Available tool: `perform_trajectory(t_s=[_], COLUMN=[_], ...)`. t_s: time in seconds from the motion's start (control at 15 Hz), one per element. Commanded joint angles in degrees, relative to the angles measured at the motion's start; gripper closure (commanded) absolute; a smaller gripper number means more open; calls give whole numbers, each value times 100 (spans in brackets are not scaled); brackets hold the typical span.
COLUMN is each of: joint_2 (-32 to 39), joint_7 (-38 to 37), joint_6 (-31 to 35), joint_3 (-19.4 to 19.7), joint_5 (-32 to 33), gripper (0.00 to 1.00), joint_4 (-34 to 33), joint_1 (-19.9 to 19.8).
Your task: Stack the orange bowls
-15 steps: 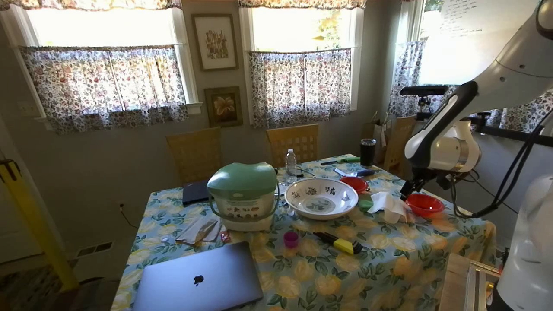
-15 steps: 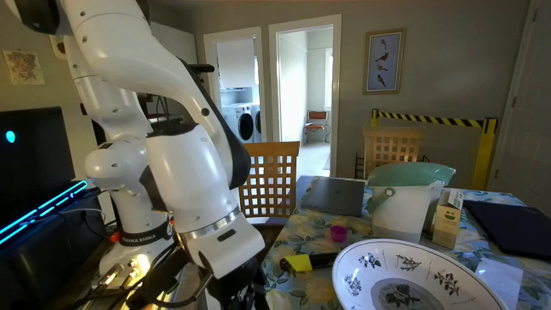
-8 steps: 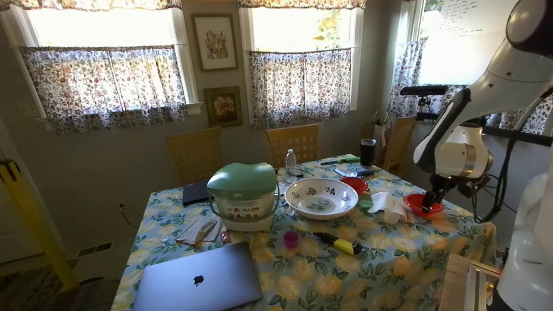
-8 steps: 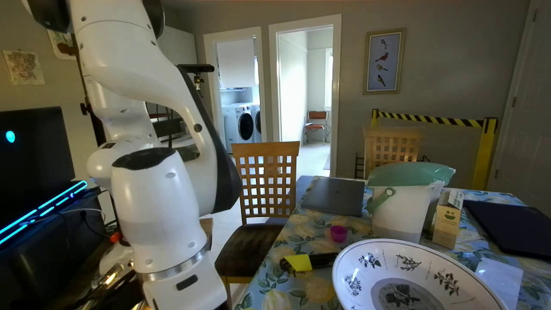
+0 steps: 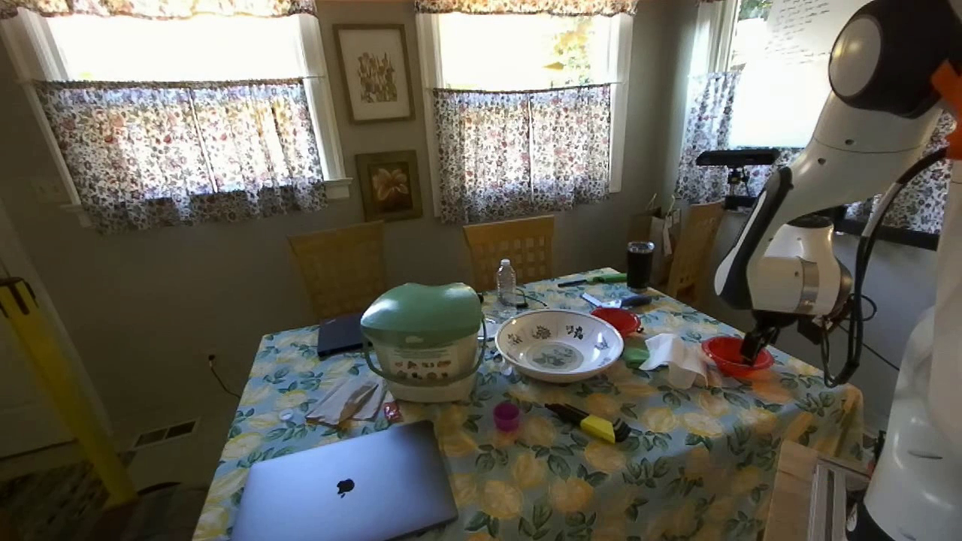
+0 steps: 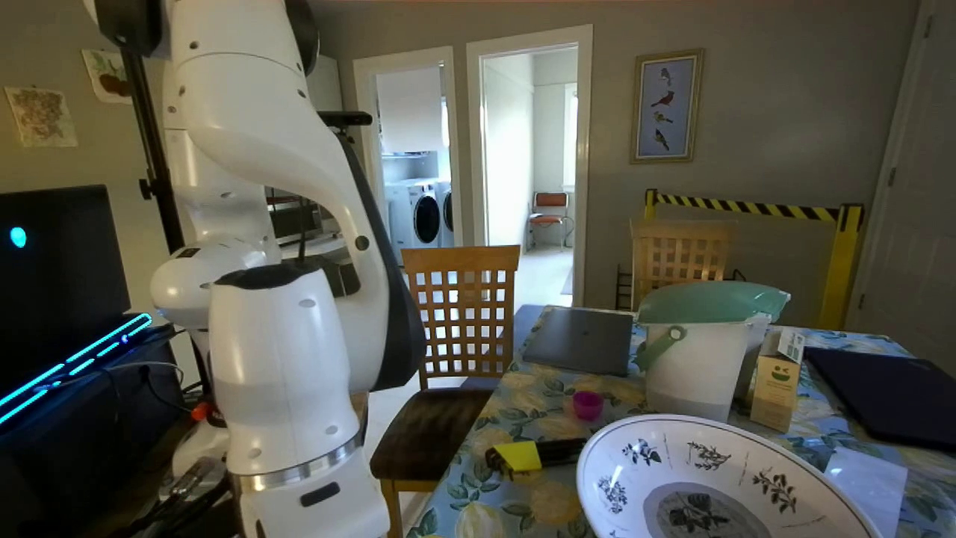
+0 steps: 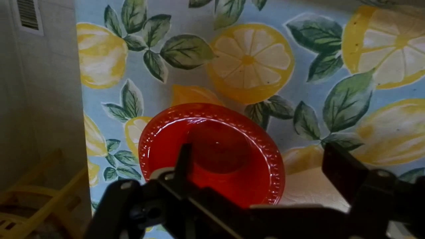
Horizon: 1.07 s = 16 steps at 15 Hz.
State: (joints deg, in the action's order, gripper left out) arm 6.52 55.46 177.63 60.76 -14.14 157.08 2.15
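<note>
One orange bowl stands upright near the right end of the table in an exterior view, and fills the middle of the wrist view. My gripper is over this bowl. In the wrist view the gripper is open and empty. One finger is over the bowl's inside and the other is outside its rim; I cannot tell if either touches. The other orange bowl sits behind the large white dish, partly hidden by it. Neither bowl shows in the exterior view with the doorways, where the gripper is below the frame.
A white cloth and a green item lie between the two bowls. A knife and a black tumbler are behind the far bowl. The pale green domed container stands left of the white dish.
In an exterior view my gripper has moved right, from the near bowl's left edge to over the bowl, and slightly down. The bowls have not moved.
</note>
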Motion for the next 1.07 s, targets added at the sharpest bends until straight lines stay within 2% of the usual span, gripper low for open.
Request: perform_trajectory(t_s=[0.0,0.07,0.33,0.4,1.0], joint_2=[-64,-94,-155,-90,193], joint_7=[22,-644,-1137,-701,-506], joint_6=[-42,49,-51,57,210], joint_3=[-49,-490,-1034,-1048,-2236], joint_5=[-24,735,1559,1038,713], gripper=[0,0,0,0,0], joint_4=[-10,-25,-126,-131,-244], joint_1=[-47,-629,-1192,-1052,-1800])
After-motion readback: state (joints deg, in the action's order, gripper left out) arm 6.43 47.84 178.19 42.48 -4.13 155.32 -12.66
